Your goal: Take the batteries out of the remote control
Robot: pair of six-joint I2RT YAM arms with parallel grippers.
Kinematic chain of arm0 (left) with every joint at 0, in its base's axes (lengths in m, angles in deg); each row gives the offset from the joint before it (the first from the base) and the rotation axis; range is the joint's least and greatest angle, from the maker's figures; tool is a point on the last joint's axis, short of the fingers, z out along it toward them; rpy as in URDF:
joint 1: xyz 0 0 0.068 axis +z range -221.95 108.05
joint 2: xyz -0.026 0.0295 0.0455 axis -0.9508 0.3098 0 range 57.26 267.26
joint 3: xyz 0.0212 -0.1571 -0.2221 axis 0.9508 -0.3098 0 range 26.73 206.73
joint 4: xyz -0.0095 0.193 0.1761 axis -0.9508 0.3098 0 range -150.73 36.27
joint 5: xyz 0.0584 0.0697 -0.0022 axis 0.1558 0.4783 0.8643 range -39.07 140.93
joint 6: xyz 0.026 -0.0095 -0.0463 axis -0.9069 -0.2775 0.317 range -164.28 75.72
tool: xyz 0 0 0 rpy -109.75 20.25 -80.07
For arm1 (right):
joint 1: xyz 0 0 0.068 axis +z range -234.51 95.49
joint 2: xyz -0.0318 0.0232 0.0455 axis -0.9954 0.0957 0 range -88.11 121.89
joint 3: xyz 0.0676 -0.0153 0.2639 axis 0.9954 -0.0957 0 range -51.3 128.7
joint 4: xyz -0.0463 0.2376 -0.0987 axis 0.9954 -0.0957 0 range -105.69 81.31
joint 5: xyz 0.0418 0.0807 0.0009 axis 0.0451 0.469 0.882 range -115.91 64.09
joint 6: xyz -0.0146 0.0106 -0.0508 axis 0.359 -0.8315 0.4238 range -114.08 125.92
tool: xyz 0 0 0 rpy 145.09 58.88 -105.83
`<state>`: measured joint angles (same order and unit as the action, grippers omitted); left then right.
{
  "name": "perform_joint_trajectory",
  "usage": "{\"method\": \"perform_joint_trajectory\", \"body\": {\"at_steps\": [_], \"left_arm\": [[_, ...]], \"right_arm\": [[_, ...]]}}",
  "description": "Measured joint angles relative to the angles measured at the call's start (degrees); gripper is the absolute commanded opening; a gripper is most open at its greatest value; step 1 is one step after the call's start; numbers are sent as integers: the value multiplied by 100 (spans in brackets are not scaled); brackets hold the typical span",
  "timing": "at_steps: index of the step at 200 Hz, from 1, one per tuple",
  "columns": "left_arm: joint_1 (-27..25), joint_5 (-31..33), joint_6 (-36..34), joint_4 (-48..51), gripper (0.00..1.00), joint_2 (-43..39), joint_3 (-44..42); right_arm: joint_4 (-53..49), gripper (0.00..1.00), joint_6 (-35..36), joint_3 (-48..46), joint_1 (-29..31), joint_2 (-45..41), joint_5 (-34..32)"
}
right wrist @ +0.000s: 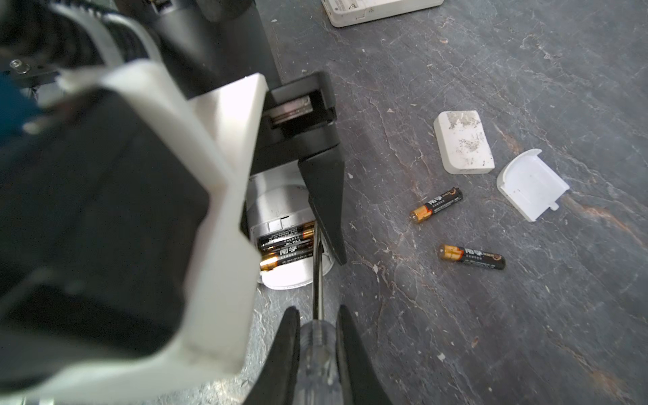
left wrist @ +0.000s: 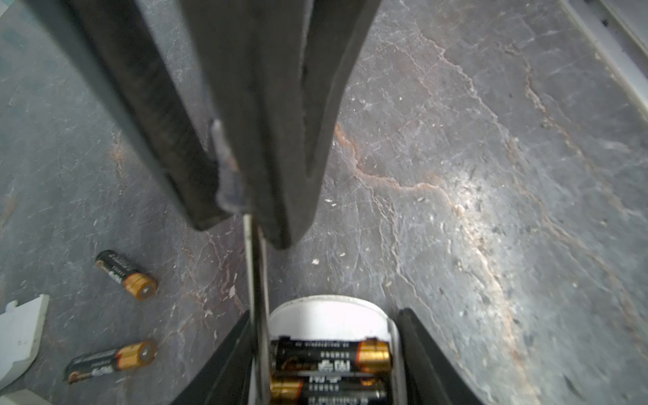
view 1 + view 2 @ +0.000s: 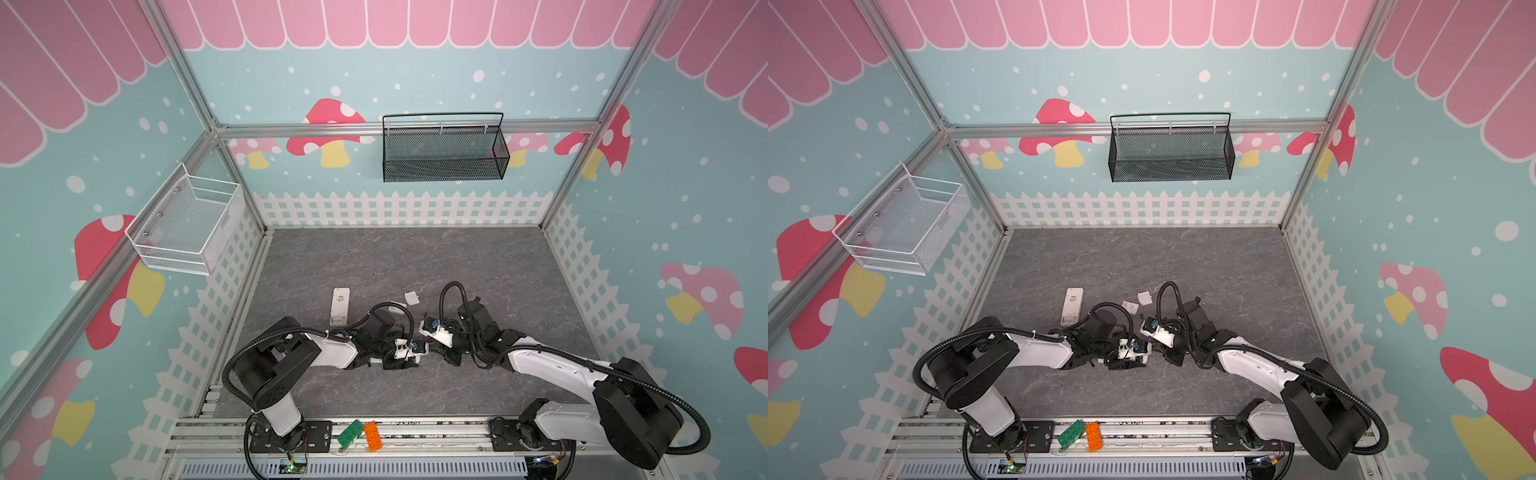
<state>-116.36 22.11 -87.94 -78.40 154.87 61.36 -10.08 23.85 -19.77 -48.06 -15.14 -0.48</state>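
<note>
Nearest, we see the right pincer (image 1: 316, 310) pressed together on the clear handle of the screwdriver (image 1: 317, 354), its shaft reaching to the open bay of the remote control (image 1: 277, 205). Beyond it the left pincer (image 2: 325, 313) clamps that remote's sides, two seated batteries (image 2: 331, 356) lying side by side within. We judge three hazards: the blade may skate off a rounded cell end and gouge the bay; the slick handle may twist in its grip under levering; a freed cell may spring out and roll across the counter (image 1: 491, 350), out of easy reach. Farther off lie two loose batteries (image 1: 471, 257), two detached white covers (image 1: 463, 146), and a second remote (image 1: 382, 8).
</note>
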Motion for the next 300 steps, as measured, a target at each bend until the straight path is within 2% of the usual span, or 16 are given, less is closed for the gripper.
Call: {"method": "perform_joint_trajectory", "body": {"at_steps": [52,137,170,206,250,300], "left_arm": [[2,249,144,-107,46,0,0],[-4,422,142,-212,47,4,0],[-22,457,140,-254,47,4,-17],[-50,501,136,-319,47,4,-39],[-74,505,122,-363,47,4,-61],[-76,507,125,-367,47,4,-61]], "right_arm": [[-225,0,-356,374,37,302,-155],[-382,0,-1119,520,79,323,-319],[-393,0,-1377,522,-2,323,-164],[-485,0,-1593,522,-315,323,319],[-590,0,-1650,522,-404,323,723],[-476,0,-1604,514,-407,214,498]]}}
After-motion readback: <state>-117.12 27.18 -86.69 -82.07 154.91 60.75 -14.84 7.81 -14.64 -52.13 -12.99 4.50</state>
